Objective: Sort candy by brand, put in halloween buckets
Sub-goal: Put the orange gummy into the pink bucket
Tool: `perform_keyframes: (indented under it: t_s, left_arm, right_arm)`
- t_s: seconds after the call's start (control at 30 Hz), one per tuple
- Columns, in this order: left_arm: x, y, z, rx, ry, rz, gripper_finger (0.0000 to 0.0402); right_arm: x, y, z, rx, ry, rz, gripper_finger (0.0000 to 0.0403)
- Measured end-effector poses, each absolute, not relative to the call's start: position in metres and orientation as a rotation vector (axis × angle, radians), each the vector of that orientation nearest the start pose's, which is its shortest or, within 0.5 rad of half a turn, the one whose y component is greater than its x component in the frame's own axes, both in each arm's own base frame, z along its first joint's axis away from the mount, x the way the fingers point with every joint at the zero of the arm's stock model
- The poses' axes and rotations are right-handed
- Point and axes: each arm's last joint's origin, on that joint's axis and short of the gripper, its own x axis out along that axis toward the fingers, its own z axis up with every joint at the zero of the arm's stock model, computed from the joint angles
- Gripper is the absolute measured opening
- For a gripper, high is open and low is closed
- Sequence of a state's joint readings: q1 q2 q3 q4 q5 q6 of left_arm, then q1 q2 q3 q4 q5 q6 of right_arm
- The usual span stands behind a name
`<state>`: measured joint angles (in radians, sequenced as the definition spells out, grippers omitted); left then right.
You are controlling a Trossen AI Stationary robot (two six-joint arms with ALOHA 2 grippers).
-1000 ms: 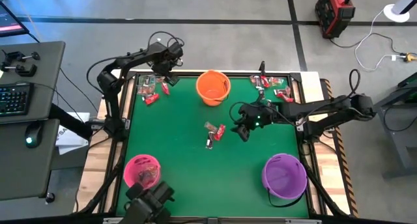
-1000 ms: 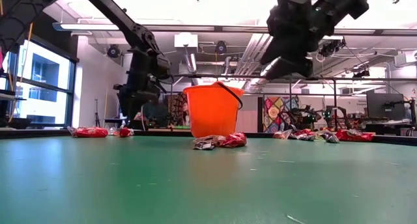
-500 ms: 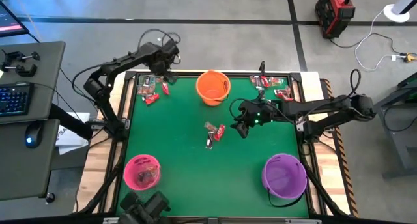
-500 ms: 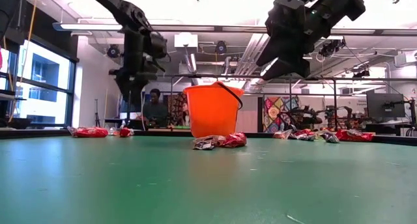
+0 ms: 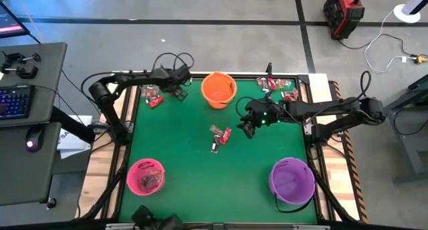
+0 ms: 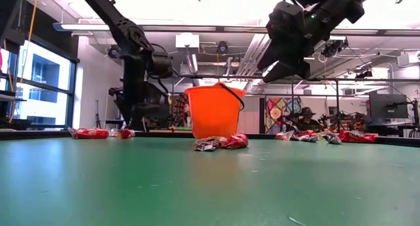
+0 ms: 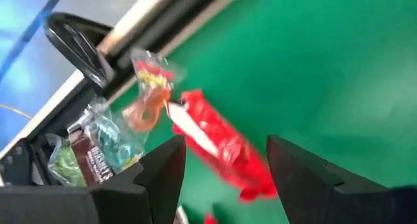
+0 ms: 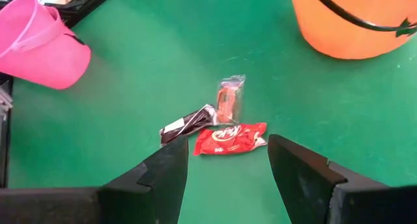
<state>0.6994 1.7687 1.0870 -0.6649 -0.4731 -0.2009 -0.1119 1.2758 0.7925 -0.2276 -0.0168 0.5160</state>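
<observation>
Hovering spread, right pincer (image 5: 246, 128) overlooks three candies (image 8: 215, 123); left pincer (image 5: 179, 91), seemingly spread, nears red candy (image 7: 218, 146).

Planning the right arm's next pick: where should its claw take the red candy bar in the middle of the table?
Probably across the short width of the red candy bar, at mid-length, coming straight down. It lies flat, and the dark piece crowds one end. The right claw is open.

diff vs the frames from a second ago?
The left gripper shifted and sank slightly, still above the far-left candy pile. The right gripper crept slightly toward the far edge, open above the three middle candies. Neither holds anything. Buckets and candy stayed put.
</observation>
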Motion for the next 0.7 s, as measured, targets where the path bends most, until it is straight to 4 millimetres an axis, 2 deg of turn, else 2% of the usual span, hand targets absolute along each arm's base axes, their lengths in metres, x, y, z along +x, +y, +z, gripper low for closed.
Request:
perform_keyframes:
  t_s: [0.2,0.4,0.53,0.7]
  left_arm:
    - [0.226,0.234,0.169,-0.48,1.216,1.197,0.0204]
    - [0.204,0.249,0.157,-0.707,1.074,1.336,0.0204]
    - [0.201,0.255,0.153,-0.722,0.993,1.368,0.0204]
    - [0.199,0.26,0.153,-0.66,0.974,1.377,0.0204]
  right_arm:
    - [0.259,-0.031,0.232,0.557,0.676,-0.252,0.0204]
    - [0.259,-0.033,0.232,0.559,0.675,-0.256,0.0204]
    - [0.259,-0.033,0.232,0.557,0.675,-0.256,0.0204]
    - [0.259,-0.033,0.232,0.534,0.677,-0.25,0.0204]
